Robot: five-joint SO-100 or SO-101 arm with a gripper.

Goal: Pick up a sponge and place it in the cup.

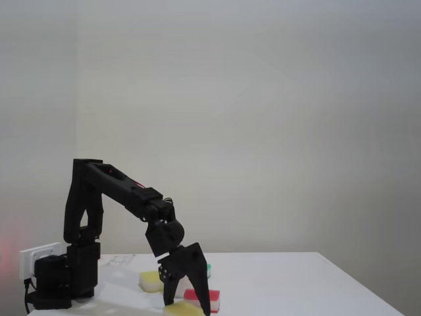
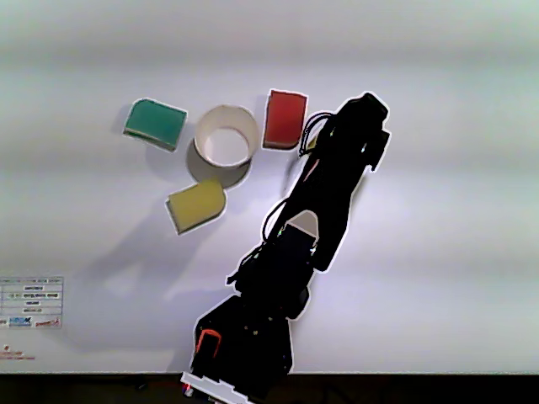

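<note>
In the fixed view my gripper (image 1: 187, 306) points down at the table's near edge. It is open, with its two fingers spread to either side of a pale yellow sponge (image 1: 183, 309) that lies flat on the table. The black arm (image 2: 337, 168) covers that sponge from above in the other view. There the white cup (image 2: 226, 135) stands upright and empty, left of the gripper, with a red sponge (image 2: 285, 119) between the two. In the fixed view the gripper is in front of where the cup stands.
A stubbier yellow sponge (image 2: 195, 205) lies below the cup towards the arm's base, and shows again as the stubby sponge (image 1: 150, 281). A green sponge (image 2: 156, 124) lies left of the cup. The red sponge (image 1: 205, 299) sits just left of the gripper. The table (image 2: 455, 252) is white.
</note>
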